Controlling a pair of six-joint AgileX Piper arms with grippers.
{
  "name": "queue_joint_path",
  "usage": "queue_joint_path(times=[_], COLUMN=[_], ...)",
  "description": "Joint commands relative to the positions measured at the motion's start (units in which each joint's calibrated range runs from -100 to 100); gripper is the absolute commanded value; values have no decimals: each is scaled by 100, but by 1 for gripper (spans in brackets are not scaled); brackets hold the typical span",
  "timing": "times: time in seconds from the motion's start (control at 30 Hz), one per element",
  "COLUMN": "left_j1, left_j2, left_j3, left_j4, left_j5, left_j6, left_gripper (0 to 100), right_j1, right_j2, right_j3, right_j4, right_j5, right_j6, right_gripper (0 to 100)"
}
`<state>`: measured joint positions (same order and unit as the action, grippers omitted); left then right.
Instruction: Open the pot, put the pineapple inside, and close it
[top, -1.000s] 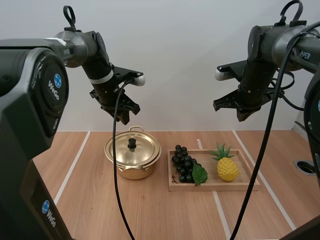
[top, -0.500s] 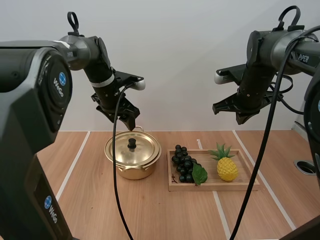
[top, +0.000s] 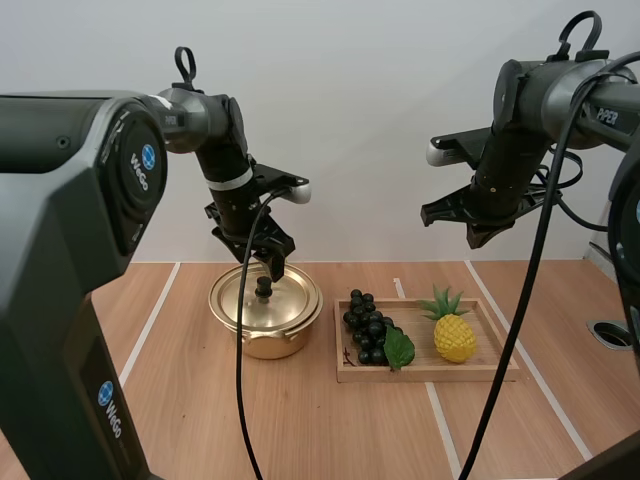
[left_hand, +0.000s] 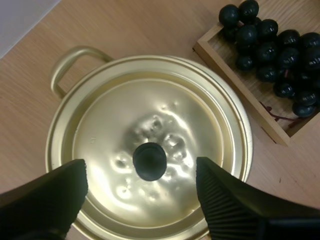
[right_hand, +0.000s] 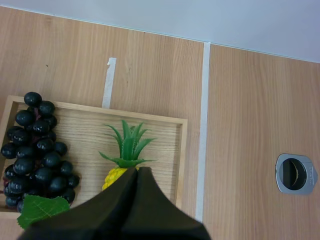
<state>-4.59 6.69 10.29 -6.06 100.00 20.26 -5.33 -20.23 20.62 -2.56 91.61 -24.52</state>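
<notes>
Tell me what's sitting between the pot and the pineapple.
The bunch of grapes lies between the pot and the pineapple, sharing the wooden tray with the pineapple; the high view shows this.

wall (top: 380, 90): plain, pale, behind my jaws | counter (top: 300, 420): light wood, beneath them | white tape lines (top: 150, 322) across it | round metal port (right_hand: 295, 173) outward of right jaws

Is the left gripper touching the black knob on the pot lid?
Apart. The left wrist view shows the left gripper's open fingers on either side of the knob, with golden lid visible between.
</notes>
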Motion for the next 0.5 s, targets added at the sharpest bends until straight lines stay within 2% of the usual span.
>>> queue_joint_path(times=[0.0,0.2,0.47], left_j1=[-145,-168,-168], left_j2=[24,91,377], left_j3=[8,8,8], left_j4=[512,606,273], left_j5=[0,0,0], left_j6=[-312,-409,-409], left_gripper=[100,100,100], right_j1=[-21,-21,-21], right_j2=[-64,-64,-64], right_j3=[-1,-1,-1], right_j4=[17,17,17], right_j5=[-60,-60,-60], right_j6=[-34,-34,-44], right_gripper=[0,0,0])
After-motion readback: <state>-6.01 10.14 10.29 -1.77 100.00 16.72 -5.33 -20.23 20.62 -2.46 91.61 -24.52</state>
